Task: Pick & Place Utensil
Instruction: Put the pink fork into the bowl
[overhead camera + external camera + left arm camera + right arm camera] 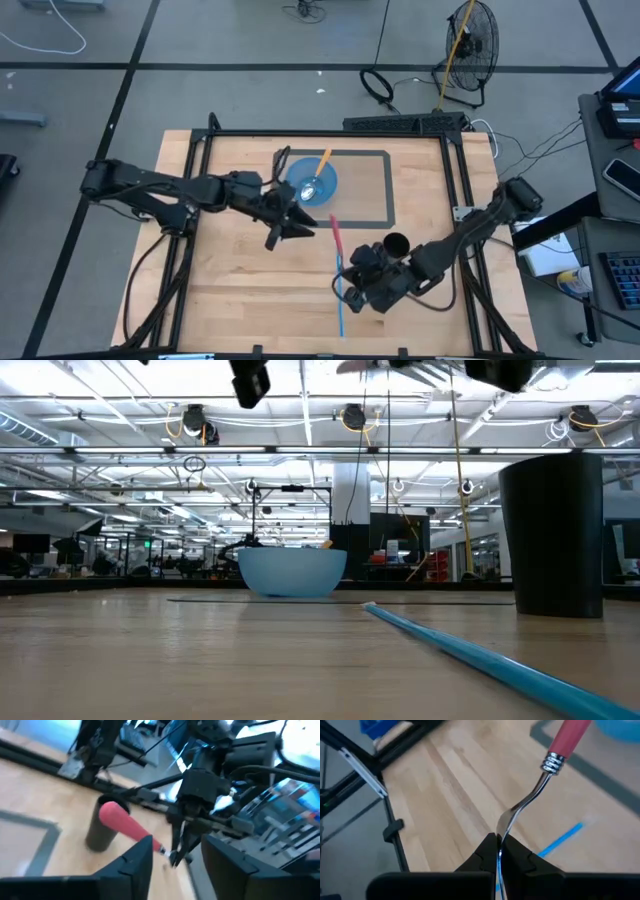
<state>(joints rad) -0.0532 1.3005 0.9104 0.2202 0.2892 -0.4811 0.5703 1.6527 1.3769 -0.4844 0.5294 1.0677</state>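
A red-handled metal utensil (336,236) is held above the table by my right gripper (350,268), which is shut on it near the table's middle. My left gripper (288,228) hovers open just to the left of the red handle (122,820), touching nothing. A blue bowl (310,180) with an orange-handled spoon (322,162) in it stands on the grey-outlined mat behind them. A black cup (395,243) stands upright beside the right gripper. My right gripper pinches the utensil's metal head end (506,827) between its two shut fingers (487,847). The fingers lie along the utensil. It is lifted clear of the table, and its red handle (569,732) sticks out beyond the fingertips toward the bowl and the left gripper.
A long blue utensil (340,305) lies flat on the wood near the table's near edge, below the right gripper. The black frame rails (455,180) border the table. Bare wood shows on the left and near-left parts of the table (220,290).
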